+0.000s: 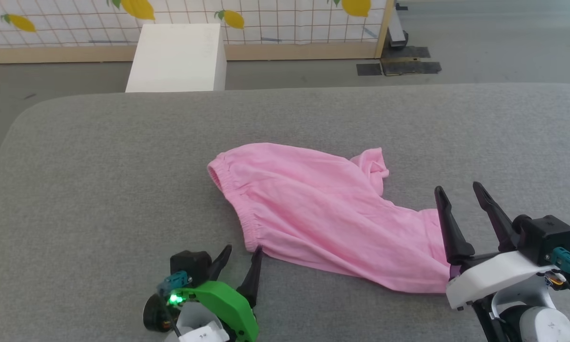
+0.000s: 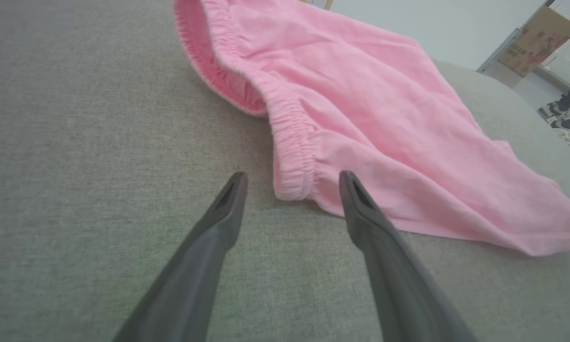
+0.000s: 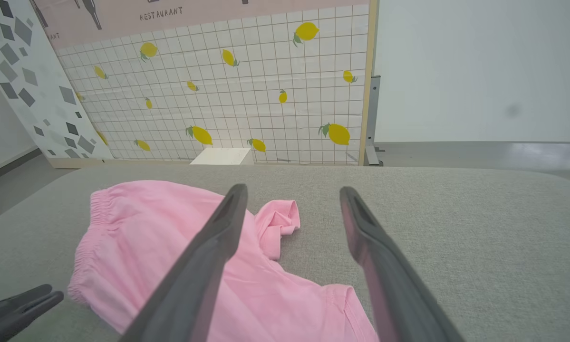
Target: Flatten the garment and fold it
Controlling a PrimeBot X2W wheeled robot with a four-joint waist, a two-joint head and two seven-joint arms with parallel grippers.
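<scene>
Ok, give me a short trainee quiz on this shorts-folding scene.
1. True or false: the left gripper is shut on the garment.
2. Which part of the garment lies nearest the left gripper? A waistband, B leg hem, C crumpled far leg.
3. Which gripper is at the leg end?
Key: 1 false, its jaws stand open; 2 A; 3 the right gripper.
</scene>
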